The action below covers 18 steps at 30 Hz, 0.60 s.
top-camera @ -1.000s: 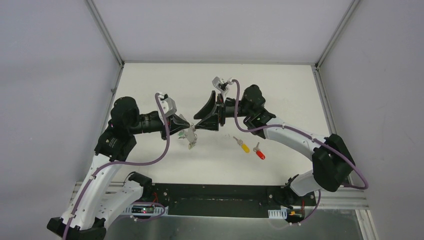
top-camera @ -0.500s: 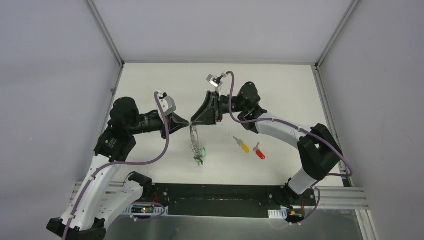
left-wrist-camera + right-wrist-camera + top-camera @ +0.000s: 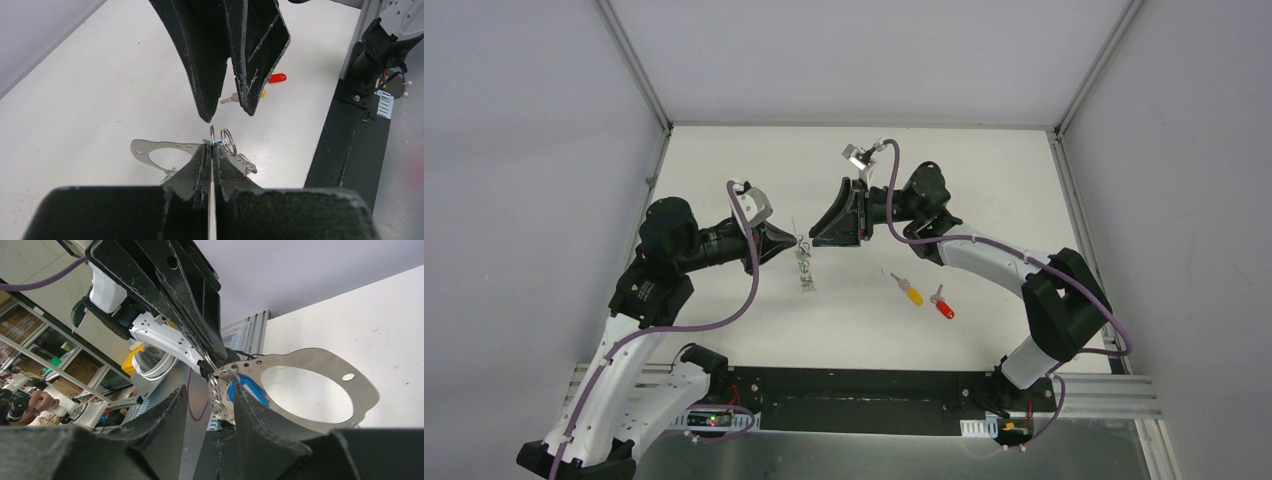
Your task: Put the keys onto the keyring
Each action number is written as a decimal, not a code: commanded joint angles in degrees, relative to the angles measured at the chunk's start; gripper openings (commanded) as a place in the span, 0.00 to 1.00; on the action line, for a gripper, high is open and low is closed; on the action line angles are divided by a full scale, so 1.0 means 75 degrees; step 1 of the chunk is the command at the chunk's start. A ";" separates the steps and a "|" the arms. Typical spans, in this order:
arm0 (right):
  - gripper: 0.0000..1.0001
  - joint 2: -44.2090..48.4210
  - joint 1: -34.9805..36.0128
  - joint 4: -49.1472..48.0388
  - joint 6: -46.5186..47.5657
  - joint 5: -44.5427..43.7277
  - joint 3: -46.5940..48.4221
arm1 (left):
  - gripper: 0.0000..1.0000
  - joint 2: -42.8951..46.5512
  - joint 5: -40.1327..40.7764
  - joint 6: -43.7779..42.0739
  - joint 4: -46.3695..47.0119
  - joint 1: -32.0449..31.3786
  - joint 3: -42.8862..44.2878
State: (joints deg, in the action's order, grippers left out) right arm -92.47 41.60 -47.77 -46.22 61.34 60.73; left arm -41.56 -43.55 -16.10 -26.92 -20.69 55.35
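The keyring, a flat grey metal hoop with small wire rings on it, hangs above the table. My left gripper is shut on its upper edge. In the top view the left gripper and the keyring sit left of centre. My right gripper faces it, open. In the right wrist view its fingertips straddle the wire rings beside a blue tag and the hoop. A yellow key and a red key lie on the table.
White table walled by grey panels, with a metal frame post at each back corner. The black base rail runs along the near edge. Purple cables loop off both arms. The two keys lie under the right forearm, right of the grippers.
The bunch under the keyring still hangs from the left gripper. The left gripper drew back left. The right jaws stand narrower than a second ago.
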 commanded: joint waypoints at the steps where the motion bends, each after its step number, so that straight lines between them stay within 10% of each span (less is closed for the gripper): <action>1: 0.41 0.0219 -0.0007 -0.0363 -0.0002 0.0011 0.0071 | 0.00 0.0157 0.0253 0.0096 0.0402 -0.0066 0.0256; 18: 0.42 -0.0142 0.0224 -0.0184 0.0037 0.0072 0.0258 | 0.00 0.0174 0.0669 0.0236 0.0372 -0.0066 0.0227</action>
State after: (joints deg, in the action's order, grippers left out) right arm -92.90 42.78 -47.75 -46.22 61.39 60.75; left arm -41.43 -40.36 -15.51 -26.98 -20.69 55.35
